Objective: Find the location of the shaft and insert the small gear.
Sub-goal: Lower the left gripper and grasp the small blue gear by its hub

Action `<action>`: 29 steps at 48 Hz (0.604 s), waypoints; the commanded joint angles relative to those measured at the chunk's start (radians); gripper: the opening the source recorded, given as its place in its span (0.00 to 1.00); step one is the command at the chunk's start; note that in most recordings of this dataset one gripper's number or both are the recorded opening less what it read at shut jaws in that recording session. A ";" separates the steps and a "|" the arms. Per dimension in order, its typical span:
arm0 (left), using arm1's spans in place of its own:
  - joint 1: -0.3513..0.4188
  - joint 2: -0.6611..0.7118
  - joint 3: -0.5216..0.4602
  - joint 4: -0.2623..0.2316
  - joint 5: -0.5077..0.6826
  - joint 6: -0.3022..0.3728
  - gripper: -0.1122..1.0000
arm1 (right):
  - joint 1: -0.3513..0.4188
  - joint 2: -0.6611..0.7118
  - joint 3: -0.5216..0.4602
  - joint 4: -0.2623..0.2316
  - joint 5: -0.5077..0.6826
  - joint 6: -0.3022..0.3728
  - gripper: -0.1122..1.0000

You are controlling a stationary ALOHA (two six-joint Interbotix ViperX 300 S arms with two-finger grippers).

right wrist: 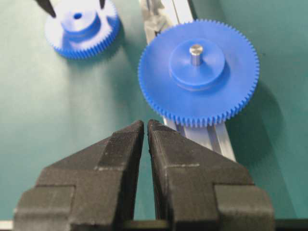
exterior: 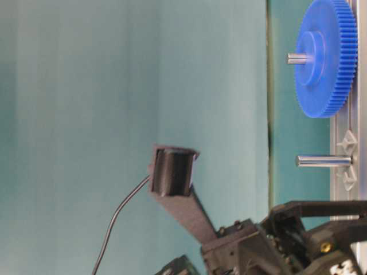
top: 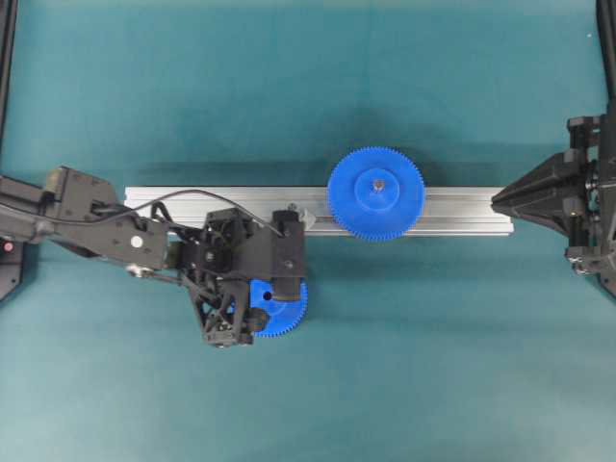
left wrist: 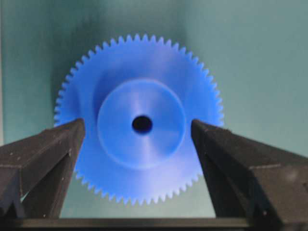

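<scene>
From overhead, my left gripper point(top: 274, 306) hangs over the small gear point(top: 282, 310), just below the rail point(top: 462, 210). At table level, the shaft point(exterior: 321, 161) stands bare beside the big gear point(exterior: 324, 57). My left wrist view shows my fingers point(left wrist: 48, 159) spread wide, gripping nothing. My right gripper point(right wrist: 145, 126) is pinched closed, empty.

small gear point(left wrist: 139, 122): bright blue | shaft point(exterior: 322, 161): silver-grey | table point(top: 289, 77): teal

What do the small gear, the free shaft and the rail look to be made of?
Small gear: probably moulded plastic, uniform bright blue with a soft matte sheen.
Shaft: likely steel, a bright polished grey cylinder with highlights.
Rail: seemingly extruded aluminium, pale silver with lengthwise grooves.
</scene>
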 commanded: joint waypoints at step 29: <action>-0.005 0.025 -0.023 0.003 0.018 -0.002 0.90 | -0.002 -0.055 0.012 0.002 -0.029 0.009 0.26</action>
